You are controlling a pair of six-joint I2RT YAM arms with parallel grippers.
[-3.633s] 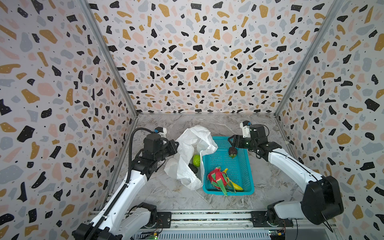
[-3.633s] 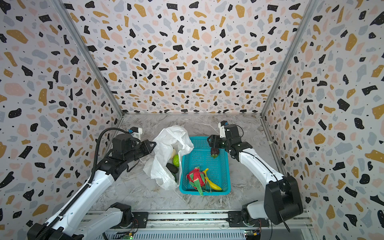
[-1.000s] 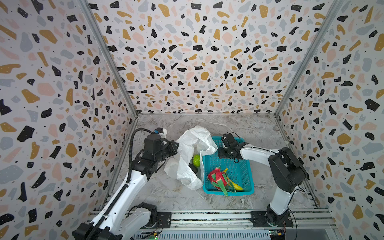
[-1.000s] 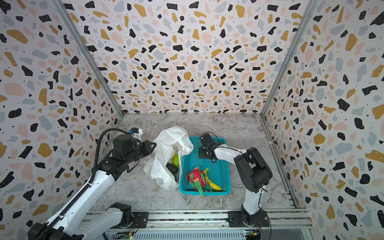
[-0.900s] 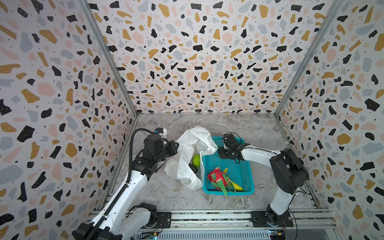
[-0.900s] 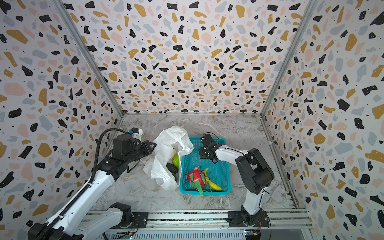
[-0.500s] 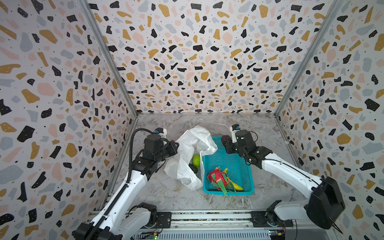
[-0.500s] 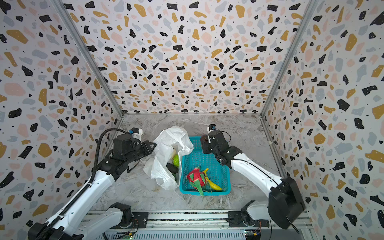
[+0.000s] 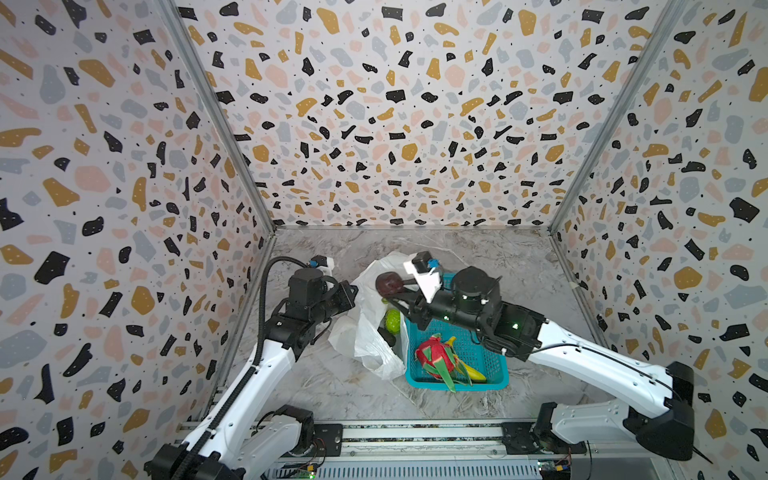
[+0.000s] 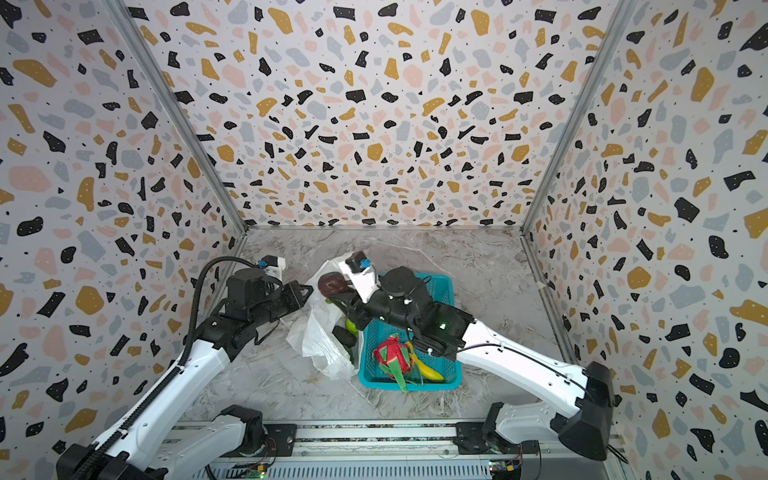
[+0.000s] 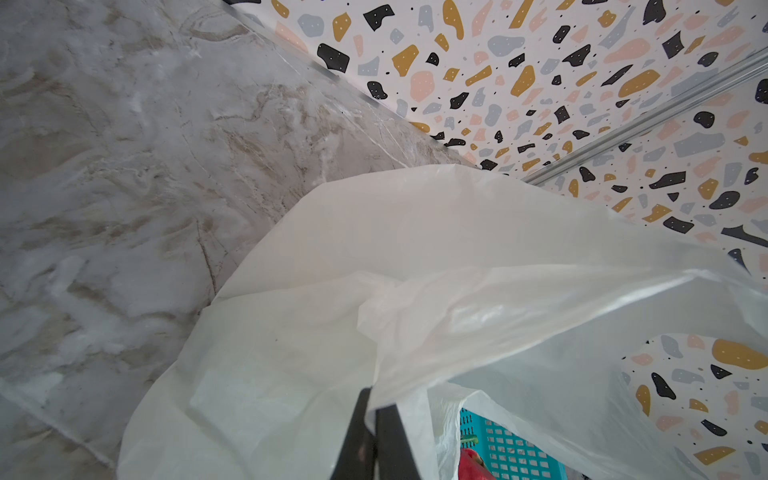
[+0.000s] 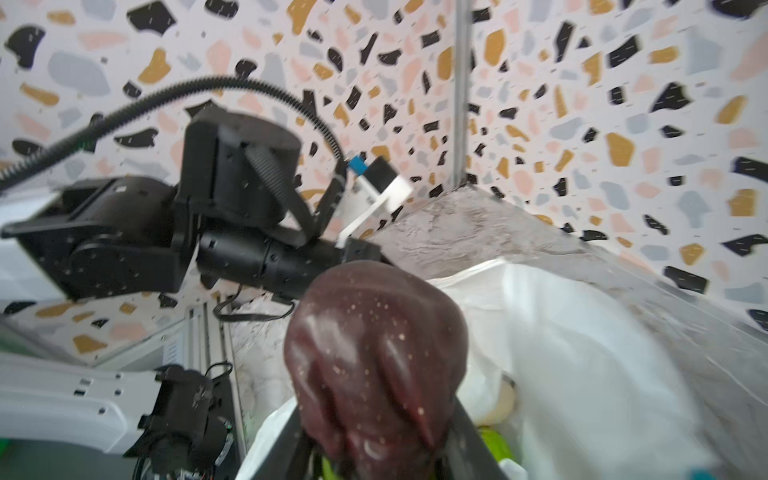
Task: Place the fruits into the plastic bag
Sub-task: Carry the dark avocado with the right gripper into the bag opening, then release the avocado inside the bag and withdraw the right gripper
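The teal basket (image 9: 490, 380) sits on the gray table (image 9: 332, 386). The white plastic bag (image 9: 370, 345) lies right up against the side of the basket that faces the left arm, and its mouth is open.

The left gripper (image 9: 352, 292) is on the far side of the bag from the basket. Its two fingers are squeezed tight on a thin edge of the bag and hold it up, which you see best from the left wrist camera.

The right gripper (image 9: 393, 290) reaches past the back corner of the basket, out over the bag. It is closed around the dark brown fruit (image 9: 386, 282), a shiny round fruit with little pale dots. The fruit hangs in the air above the bag's open mouth, not touching the basket.

The green fruit (image 9: 392, 320) is down inside the bag, just beside the basket wall.

The dragon fruit (image 9: 432, 359) and the banana (image 9: 473, 374) lie inside the basket, near its front wall, touching each other.
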